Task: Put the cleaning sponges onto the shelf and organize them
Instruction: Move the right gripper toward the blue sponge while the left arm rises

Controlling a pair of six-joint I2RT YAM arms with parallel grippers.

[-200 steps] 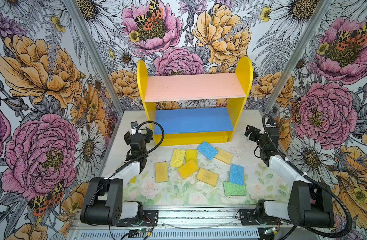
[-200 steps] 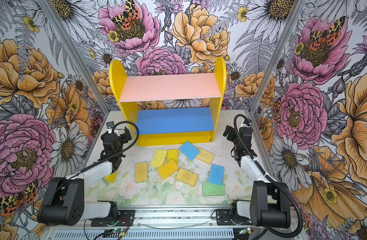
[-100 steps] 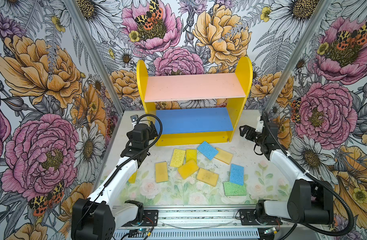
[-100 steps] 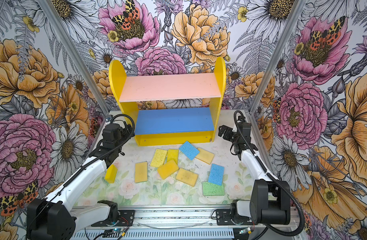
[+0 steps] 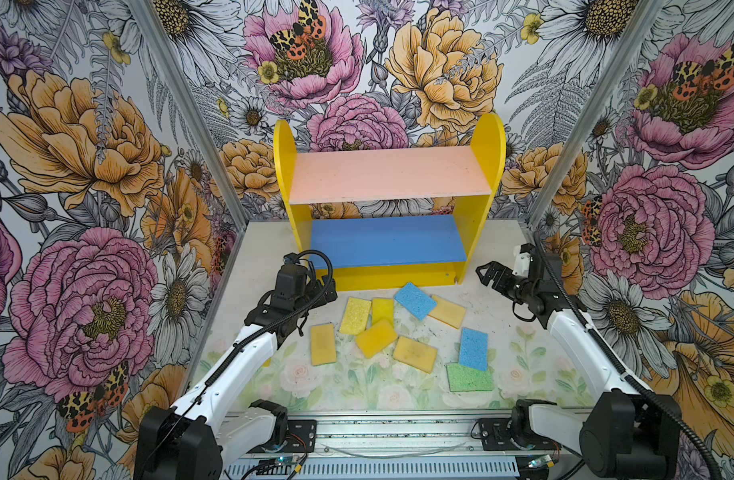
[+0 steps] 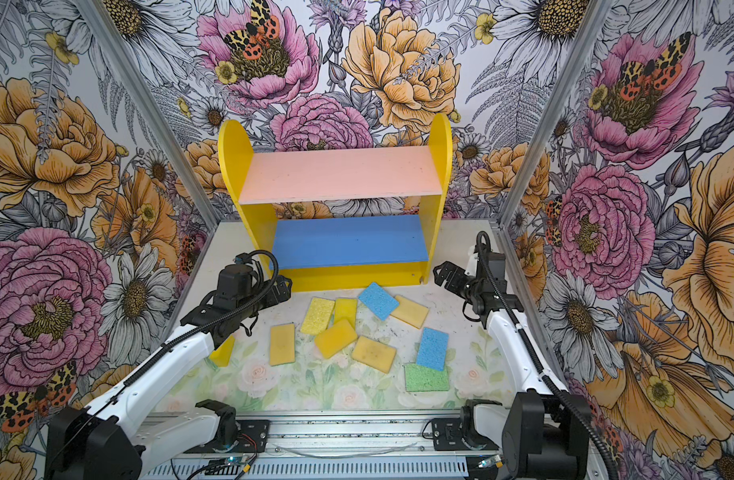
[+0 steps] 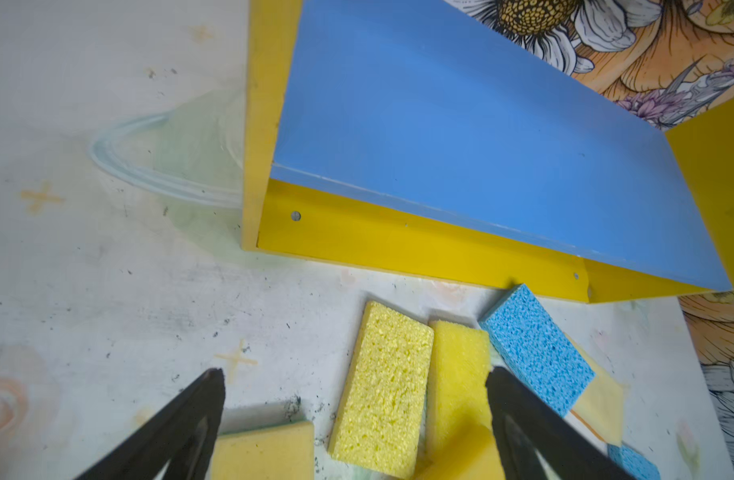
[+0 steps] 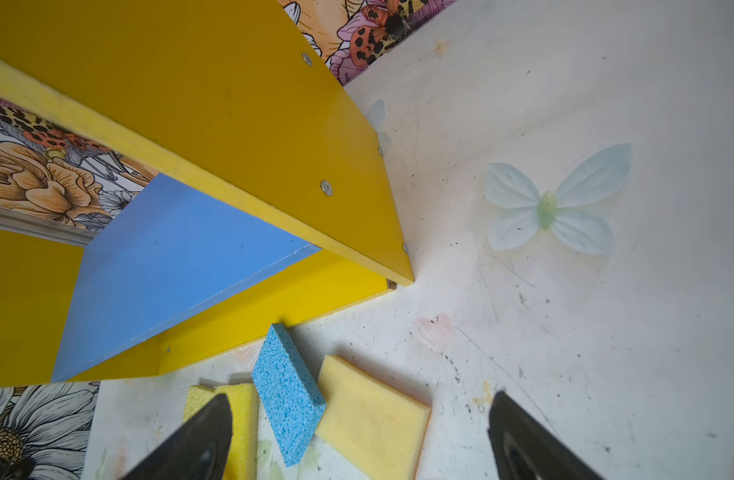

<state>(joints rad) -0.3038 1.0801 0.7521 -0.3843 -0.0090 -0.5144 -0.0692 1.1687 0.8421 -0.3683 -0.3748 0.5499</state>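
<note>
The shelf [image 5: 390, 174] stands at the back with its pink upper board and blue lower board [image 6: 348, 241] bare. The cleaning sponges lie scattered on the table before it: a blue sponge [image 5: 415, 300] by the base strip, several yellow and tan ones [image 5: 375, 337], a second blue sponge [image 5: 474, 348] and a green sponge [image 5: 469, 377]. One yellow sponge [image 6: 223, 351] peeks from under the left arm. My left gripper [image 5: 326, 291] [image 7: 355, 374] hovers open over the pile's left end. My right gripper [image 5: 488, 274] [image 8: 361, 397] hangs open by the shelf's right foot, holding nothing.
Floral walls close in the table on the left, right and back. The shelf's yellow side panel [image 8: 232, 124] stands close to the right gripper. A metal rail [image 5: 390, 436] carrying both arm bases runs along the front edge.
Both arms have reached forward from their rest poses. The left gripper moved right toward the sponges; the right gripper moved left toward the shelf's foot. No sponge has moved.
</note>
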